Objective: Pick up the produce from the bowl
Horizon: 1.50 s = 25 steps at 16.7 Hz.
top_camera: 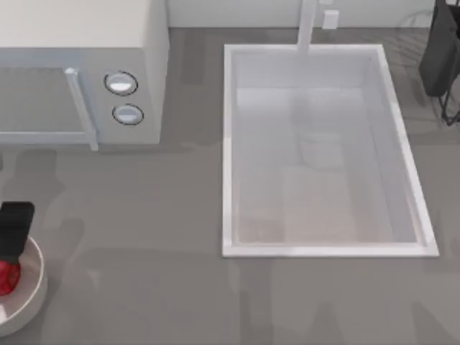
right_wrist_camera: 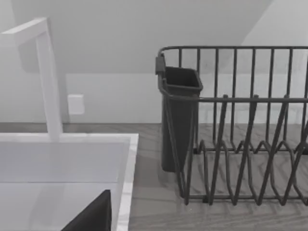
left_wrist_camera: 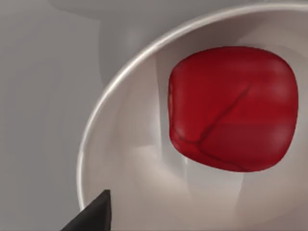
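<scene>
At the near left corner of the grey tabletop (top_camera: pixel 144 287), a cream bowl (top_camera: pixel 32 291) is seen, partly cut off by the top view's left edge. Inside it lies the produce (top_camera: pixel 7 277), a glossy bright-red rounded item. The left gripper (top_camera: pixel 14 230) is positioned directly above the bowl's far rim, its dark body overlapping the produce from above. In the left wrist view the produce (left_wrist_camera: pixel 233 108) is shown close up, resting on the smooth inside of the bowl (left_wrist_camera: pixel 125 82), with one dark fingertip (left_wrist_camera: pixel 96 214) visible over the near wall. Whether the jaws are released or clenched cannot be told; nothing is seen grasped.

Farther back on the left, a pale microwave (top_camera: pixel 79 65) with two round knobs is set against the wall. To the right of centre, a large white rectangular sink (top_camera: pixel 228 144) is sunk into the tabletop, with a white faucet (top_camera: pixel 307 25) at its far edge.

At the far right corner, the right arm (top_camera: pixel 440 50) is parked beside a dark wire dish rack (right_wrist_camera: pixel 240 144) with a dark cutlery cup (right_wrist_camera: pixel 178 120); the state of its jaws cannot be told.
</scene>
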Available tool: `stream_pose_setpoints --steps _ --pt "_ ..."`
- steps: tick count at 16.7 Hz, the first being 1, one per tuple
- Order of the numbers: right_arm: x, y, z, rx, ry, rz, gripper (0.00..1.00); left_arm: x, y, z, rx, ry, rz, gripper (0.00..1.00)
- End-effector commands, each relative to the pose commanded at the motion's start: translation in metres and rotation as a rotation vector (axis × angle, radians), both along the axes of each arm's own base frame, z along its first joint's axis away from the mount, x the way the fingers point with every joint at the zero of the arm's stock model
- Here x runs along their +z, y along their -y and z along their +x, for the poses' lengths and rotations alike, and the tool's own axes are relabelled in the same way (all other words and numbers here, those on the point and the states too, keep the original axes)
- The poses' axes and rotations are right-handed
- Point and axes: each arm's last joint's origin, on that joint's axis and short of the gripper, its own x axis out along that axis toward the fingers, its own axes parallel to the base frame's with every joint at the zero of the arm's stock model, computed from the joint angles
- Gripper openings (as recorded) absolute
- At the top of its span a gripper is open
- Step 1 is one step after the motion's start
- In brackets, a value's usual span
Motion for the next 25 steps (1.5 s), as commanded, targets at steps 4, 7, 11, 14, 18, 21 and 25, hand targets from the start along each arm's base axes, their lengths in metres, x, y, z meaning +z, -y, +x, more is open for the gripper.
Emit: stream_pose_setpoints --steps 4,7,11,14,18,21,25 --pt "0.0 0.0 0.0 0.0 0.0 0.0 1.0 -0.005 0.001 0.0 -0.004 -0.002 0.0 1.0" --pt "0.0 0.0 0.0 0.0 0.0 0.0 1.0 -0.028 0.001 0.004 -0.003 -0.008 -0.001 1.0" --pt "0.0 0.0 0.0 0.0 0.0 0.0 1.0 -0.072 0.0 0.007 -0.001 0.017 0.001 1.0" --pt "0.0 0.0 0.0 0.0 0.0 0.0 1.0 -0.099 0.0 0.003 0.0 0.01 0.001 1.0" --pt "0.0 0.0 0.0 0.0 0.0 0.0 1.0 -0.107 0.0 0.0 0.0 0.0 0.0 1.0" --pt "0.0 0.0 0.0 0.0 0.0 0.0 1.0 -0.107 0.0 0.0 0.0 0.0 0.0 0.92" --pt "0.0 0.0 0.0 0.0 0.0 0.0 1.0 -0.107 0.0 0.0 0.0 0.0 0.0 0.62"
